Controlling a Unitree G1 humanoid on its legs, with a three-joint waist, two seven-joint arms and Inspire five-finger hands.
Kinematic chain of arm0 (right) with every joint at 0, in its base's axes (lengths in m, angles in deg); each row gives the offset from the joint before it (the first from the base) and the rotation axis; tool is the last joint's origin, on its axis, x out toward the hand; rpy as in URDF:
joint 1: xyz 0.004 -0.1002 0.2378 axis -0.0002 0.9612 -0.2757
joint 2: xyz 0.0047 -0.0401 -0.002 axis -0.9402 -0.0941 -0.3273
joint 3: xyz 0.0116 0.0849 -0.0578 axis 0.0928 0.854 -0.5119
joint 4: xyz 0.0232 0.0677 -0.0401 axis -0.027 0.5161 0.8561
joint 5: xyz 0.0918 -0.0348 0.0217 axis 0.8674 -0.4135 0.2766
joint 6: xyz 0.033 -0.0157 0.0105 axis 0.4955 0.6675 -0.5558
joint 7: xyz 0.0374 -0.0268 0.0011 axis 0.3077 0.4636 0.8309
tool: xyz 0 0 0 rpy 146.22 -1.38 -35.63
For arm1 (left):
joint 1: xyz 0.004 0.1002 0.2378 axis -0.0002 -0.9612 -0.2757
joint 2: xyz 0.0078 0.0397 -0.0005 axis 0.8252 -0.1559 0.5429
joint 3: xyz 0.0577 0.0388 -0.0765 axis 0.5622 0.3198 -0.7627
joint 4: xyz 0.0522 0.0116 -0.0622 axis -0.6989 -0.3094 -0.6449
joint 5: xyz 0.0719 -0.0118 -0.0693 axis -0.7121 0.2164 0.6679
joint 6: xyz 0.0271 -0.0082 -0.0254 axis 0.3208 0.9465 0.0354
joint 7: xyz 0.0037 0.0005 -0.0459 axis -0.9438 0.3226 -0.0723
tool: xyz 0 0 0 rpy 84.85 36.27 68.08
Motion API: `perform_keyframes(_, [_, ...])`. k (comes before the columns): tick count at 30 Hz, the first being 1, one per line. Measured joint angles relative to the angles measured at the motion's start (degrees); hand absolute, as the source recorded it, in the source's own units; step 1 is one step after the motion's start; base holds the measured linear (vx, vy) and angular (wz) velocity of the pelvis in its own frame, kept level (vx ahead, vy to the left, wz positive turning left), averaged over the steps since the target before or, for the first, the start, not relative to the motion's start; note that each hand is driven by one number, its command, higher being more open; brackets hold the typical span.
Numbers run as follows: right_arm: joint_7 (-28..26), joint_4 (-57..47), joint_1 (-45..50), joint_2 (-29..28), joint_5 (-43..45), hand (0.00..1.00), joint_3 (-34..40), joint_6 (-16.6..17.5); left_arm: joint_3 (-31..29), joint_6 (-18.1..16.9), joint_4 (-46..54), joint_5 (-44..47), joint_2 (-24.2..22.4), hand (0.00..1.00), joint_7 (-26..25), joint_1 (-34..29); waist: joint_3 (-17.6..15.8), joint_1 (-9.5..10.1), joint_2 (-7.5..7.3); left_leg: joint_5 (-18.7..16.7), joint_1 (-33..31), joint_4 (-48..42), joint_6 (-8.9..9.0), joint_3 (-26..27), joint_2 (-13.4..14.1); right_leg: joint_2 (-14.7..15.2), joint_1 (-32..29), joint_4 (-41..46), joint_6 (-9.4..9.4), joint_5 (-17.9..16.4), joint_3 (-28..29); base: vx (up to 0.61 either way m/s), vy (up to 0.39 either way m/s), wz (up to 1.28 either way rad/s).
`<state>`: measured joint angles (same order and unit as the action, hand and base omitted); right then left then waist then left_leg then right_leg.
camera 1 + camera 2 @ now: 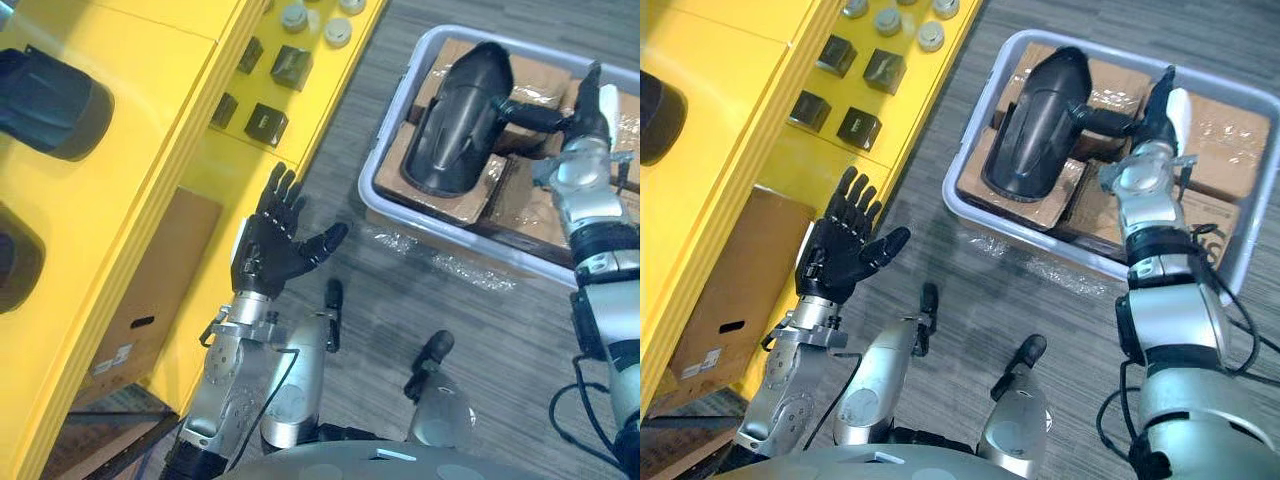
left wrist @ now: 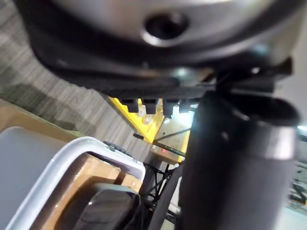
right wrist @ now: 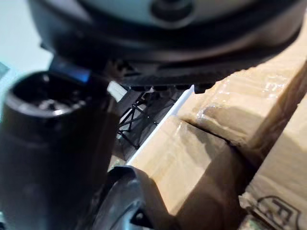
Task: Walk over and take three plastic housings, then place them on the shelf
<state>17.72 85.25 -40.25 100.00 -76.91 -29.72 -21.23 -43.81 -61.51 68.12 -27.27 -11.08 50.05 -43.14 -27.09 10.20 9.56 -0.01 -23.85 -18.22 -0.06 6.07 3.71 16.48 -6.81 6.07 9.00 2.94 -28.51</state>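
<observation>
Pick-up step: right hand (image 1: 1152, 122), fingers outstretched, touched the plastic housing (image 1: 1038, 122) in the grey bin (image 1: 977, 110). The left hand (image 1: 840, 250) was spread open, empty, beside the yellow shelf (image 1: 740, 130). Next move probably called for closing the fingers round the housing.

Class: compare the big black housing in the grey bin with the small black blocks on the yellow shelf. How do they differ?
Size: the housing is far bigger than any of the blocks. Shape: the housing is long and rounded; the blocks are squat and squarish. Place: the housing lies on cardboard boxes in the bin; the blocks sit on the yellow shelf. Both are black.
</observation>
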Motion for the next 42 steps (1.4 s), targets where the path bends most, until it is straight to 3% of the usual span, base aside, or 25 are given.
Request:
perform_keyframes(5, [-2.72,4.71,-1.68,0.99,-0.14,1.00,-1.68,-1.79,1.13,-0.02,-2.20,1.89,-0.08,1.00,-0.80,0.40,-0.28,1.10,0.45,1.43,-0.74,1.43,-0.04,-0.80,-0.30,0.32,-1.26,1.21,-0.62,-0.47,-1.06,-0.05,0.020,0.09])
perform_keyframes(10, [-4.58,7.21,-5.22,4.44,-2.23,1.00,-4.46,-1.90,3.06,-0.27,-4.31,3.58,-1.13,1.00,-1.17,2.73,-0.93,2.59,2.09,2.91,-2.14,3.05,0.02,-1.51,-0.83,1.14,-3.74,3.47,-0.88,-1.34,-2.02,-0.07,0.029,0.07])
perform_keyframes(11, [-5.18,7.36,-5.84,5.22,-2.23,0.00,-5.00,-1.90,3.56,-0.44,-4.85,3.57,-1.11,1.00,-1.59,2.94,-0.97,2.68,2.21,3.62,-2.34,3.99,0.03,-1.64,-0.98,1.32,-4.45,3.90,-1.09,-1.47,-2.19,-0.06,0.020,0.10])
perform_keyframes(19, [-5.81,6.31,-5.68,8.39,-10.43,0.00,-8.29,-2.34,4.45,-1.17,-6.32,3.55,-1.09,1.00,-2.20,4.04,-1.05,2.88,2.51,5.58,-1.53,7.15,0.64,-2.14,-1.03,1.45,-5.20,5.09,-1.84,-2.25,-2.65,-0.04,0.006,0.03])
perform_keyframes(25, [-1.78,5.65,-5.38,8.88,-17.16,0.00,-9.02,-6.51,4.43,-1.24,-6.32,3.56,-1.06,1.00,-1.94,3.86,-0.93,2.78,2.70,8.43,0.71,11.60,1.11,-2.12,-0.81,1.53,-5.77,7.01,-1.97,-3.58,-2.78,-0.01,-0.017,0.01])
perform_keyframes(27, [-1.47,6.46,-4.15,7.12,-18.07,0.00,-9.96,-10.66,4.44,-1.28,-6.32,3.57,-1.05,1.00,-1.92,3.46,-0.91,2.89,2.73,8.68,1.51,12.13,1.38,-2.09,-0.53,1.55,-5.73,8.04,-2.19,-4.29,-2.82,0.02,-0.064,0.01])
perform_keyframes(35, [-1.68,5.98,-1.07,4.93,-19.58,0.00,-9.72,-10.67,3.64,-1.35,-2.93,3.60,-1.00,1.00,-0.83,0.15,-0.88,2.01,2.77,9.23,3.75,13.65,1.66,-1.78,-0.48,1.76,-4.67,8.94,-2.37,-5.05,-2.81,-0.01,-0.038,-0.01])
perform_keyframes(40, [-2.09,5.42,0.92,5.02,-20.30,0.00,-9.74,-8.05,1.46,-1.55,-1.26,3.59,-0.39,1.00,0.44,-0.99,-0.93,1.32,2.68,11.17,5.75,16.93,1.81,-1.71,-0.26,1.40,-3.99,8.95,-2.49,-5.17,-2.89,-0.05,-0.049,0.00])
perform_keyframes(42, [-2.02,1.33,3.38,5.08,-20.28,0.00,-9.71,-7.00,0.22,-2.12,-0.95,3.50,0.85,1.00,1.18,-1.59,-1.12,0.15,2.26,12.16,7.19,18.57,1.78,-1.41,-0.03,1.18,-3.52,8.98,-2.44,-5.08,-2.66,-0.06,-0.092,-0.04])
